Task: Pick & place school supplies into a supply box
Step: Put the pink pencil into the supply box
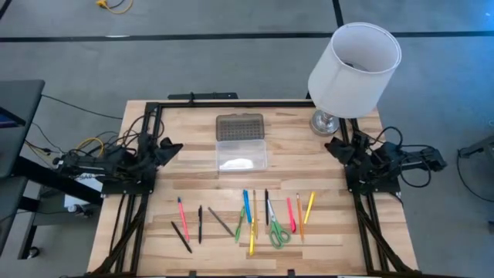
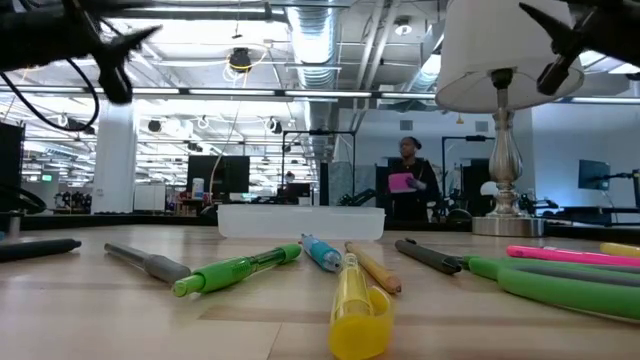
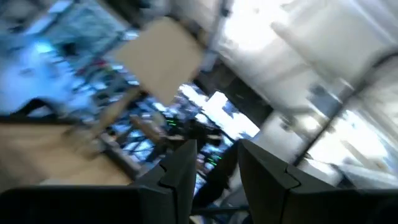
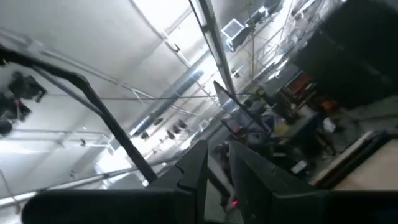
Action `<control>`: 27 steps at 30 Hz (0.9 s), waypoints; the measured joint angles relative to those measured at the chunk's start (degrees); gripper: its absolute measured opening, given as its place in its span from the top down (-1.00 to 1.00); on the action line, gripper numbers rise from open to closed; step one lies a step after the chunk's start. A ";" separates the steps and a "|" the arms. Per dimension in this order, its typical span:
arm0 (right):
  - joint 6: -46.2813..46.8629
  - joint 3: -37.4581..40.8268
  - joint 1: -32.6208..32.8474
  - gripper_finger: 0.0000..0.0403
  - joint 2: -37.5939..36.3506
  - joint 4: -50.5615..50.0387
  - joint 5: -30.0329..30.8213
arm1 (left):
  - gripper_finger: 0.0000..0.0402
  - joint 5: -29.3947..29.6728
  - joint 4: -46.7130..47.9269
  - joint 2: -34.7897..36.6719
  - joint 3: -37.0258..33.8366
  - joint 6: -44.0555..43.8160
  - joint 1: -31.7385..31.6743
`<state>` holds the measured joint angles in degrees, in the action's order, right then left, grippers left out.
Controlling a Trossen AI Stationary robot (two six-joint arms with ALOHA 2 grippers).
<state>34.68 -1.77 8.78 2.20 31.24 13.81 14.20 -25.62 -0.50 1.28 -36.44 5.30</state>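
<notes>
Lamp (image 1: pixel 351 66) beside supply box (image 1: pixel 241 142), pens (image 1: pixel 247 208) apart.

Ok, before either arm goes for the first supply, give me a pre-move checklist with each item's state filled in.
1. Supply box lid open, base reachable: ok.
2. Box base free of supplies: cannot tell; something pale shows through it.
3. Pens and pencils lying separately on the table: not ok, several near the green scissors cross or touch.
4. Left hand holding nothing, fingers slightly apart: ok.
5. Right hand holding nothing, a narrow gap between the fingers: ok.
6. Lamp clear of the right arm: not ok, its shade overhangs the arm's corner.
</notes>
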 joint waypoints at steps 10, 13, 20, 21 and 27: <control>-20.16 -11.11 0.20 0.69 9.93 9.32 -9.07 | 0.44 -3.95 -6.99 -3.49 10.54 15.60 0.04; -21.42 -14.57 0.22 0.69 13.36 8.91 -12.42 | 0.44 -3.83 -7.43 -7.94 13.85 17.27 0.04; -27.28 -24.46 0.22 0.69 20.74 8.88 -18.72 | 0.44 -6.72 -8.16 -23.68 25.24 24.05 0.04; -27.65 -26.07 0.22 0.69 21.73 8.77 -19.26 | 0.44 -7.64 -8.09 -26.18 27.25 24.71 0.02; -28.20 -36.42 0.77 0.69 26.33 -8.10 -19.81 | 0.44 -17.89 2.22 -38.91 40.91 22.89 0.13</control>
<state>6.48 -38.20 9.55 28.53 23.14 -6.00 -3.69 -23.40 -39.42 42.19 -13.54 5.43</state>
